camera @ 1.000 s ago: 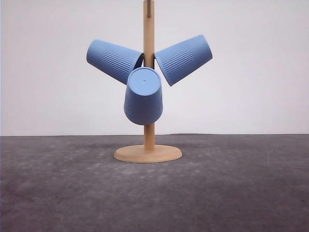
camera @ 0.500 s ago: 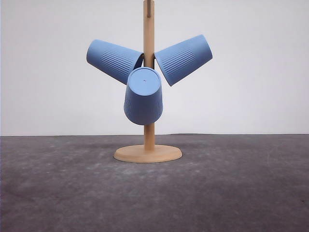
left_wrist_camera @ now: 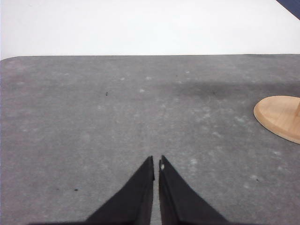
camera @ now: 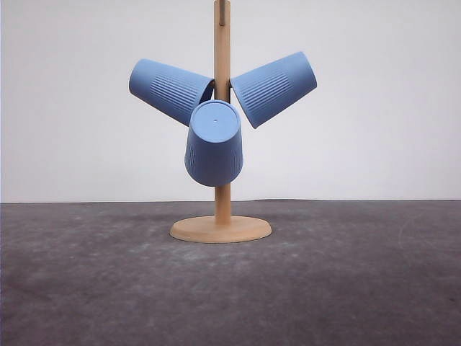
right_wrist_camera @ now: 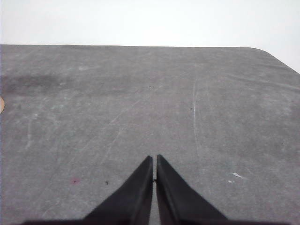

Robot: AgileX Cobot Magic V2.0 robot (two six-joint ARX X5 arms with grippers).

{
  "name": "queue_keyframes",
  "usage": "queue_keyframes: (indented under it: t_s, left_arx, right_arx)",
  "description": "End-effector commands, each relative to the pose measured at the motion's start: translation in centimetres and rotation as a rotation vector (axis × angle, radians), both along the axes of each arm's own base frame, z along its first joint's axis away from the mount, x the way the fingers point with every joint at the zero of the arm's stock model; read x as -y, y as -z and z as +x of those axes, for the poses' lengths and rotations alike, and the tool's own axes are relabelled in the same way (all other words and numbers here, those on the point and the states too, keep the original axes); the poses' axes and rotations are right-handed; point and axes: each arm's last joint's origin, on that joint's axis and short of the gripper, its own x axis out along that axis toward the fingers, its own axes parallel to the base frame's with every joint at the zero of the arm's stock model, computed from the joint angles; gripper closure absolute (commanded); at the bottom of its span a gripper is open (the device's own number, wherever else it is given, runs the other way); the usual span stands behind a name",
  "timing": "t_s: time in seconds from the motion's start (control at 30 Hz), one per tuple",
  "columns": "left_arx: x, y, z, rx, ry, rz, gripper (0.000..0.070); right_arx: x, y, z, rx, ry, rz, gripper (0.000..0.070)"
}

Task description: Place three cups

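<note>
Looking done to me: all three cups (camera: 214,144) hang on the wooden stand (camera: 221,228) mid-counter (camera: 86,288). Left end effector (left_wrist_camera: 156,164) and right end effector (right_wrist_camera: 154,161) are both closed, holding nothing.

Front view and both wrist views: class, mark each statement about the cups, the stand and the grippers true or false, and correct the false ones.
1. All three cups hang on the wooden stand. True.
2. The middle cup stands upright on the table. False: it hangs on the stand, its flat base turned toward the camera.
3. The left cup and the right cup tilt outward to opposite sides of the post. True.
4. The left gripper is shut on a cup. False: its jaws are shut on nothing, above bare table.
5. The right gripper is wide open. False: its jaws are shut.
</note>
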Motion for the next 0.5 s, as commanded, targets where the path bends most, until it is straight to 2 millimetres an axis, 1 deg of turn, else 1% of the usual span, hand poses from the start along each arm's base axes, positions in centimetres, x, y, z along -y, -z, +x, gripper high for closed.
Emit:
queue_keyframes:
  t_s: [0.0,0.47]
  left_arx:
    - [-0.01,0.54,0.11,-0.007,-0.001,0.006,0.0700]
    - [-0.01,0.54,0.11,-0.007,-0.001,0.006,0.0700]
  right_arx:
    - [0.00,0.10,0.02,0.001,0.003,0.010,0.0693]
    - [0.00,0.10,0.02,0.001,0.003,0.010,0.0693]
